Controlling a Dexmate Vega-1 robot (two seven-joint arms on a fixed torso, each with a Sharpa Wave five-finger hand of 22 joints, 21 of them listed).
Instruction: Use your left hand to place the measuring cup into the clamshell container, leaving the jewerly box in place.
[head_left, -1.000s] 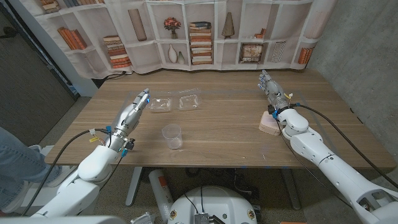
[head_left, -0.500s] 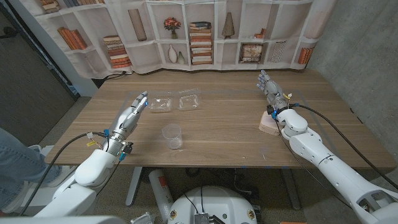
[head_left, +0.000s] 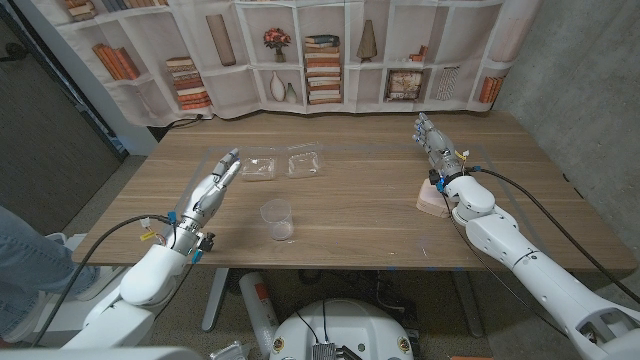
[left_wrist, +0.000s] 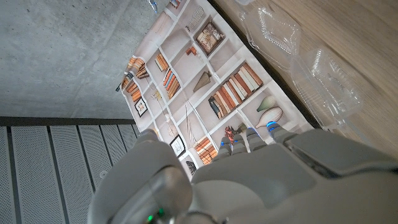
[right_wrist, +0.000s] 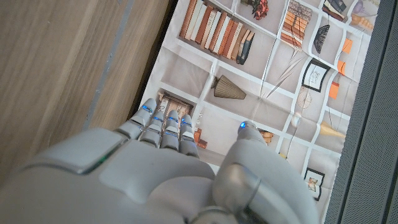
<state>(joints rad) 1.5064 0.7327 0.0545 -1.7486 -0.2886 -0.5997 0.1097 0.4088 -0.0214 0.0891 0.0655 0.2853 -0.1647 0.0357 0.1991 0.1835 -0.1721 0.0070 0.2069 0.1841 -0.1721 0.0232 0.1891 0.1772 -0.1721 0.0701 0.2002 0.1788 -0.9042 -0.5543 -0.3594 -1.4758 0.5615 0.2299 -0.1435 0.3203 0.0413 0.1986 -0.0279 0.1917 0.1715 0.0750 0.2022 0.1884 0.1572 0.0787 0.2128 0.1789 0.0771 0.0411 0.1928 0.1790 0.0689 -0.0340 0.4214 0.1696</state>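
No text, label, brand or number can be read anywhere.

A brown wooden table (head_left: 360, 200) with a visible grain is seen in front of a printed bookshelf backdrop (head_left: 320, 50), on which books, vases and flowers are pictured. A person's blue denim-clad leg (head_left: 20, 265) is seen at the table's left.

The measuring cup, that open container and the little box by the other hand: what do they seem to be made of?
The measuring cup looks like clear glossy plastic, possibly glass: the table's grain shows through it. The clamshell container looks like thin clear plastic, with ribbed, shiny halves lying open. The jewelry box looks pale pink and matte, perhaps fabric or card; too small to tell. The table looks like wood or wood-grain laminate.
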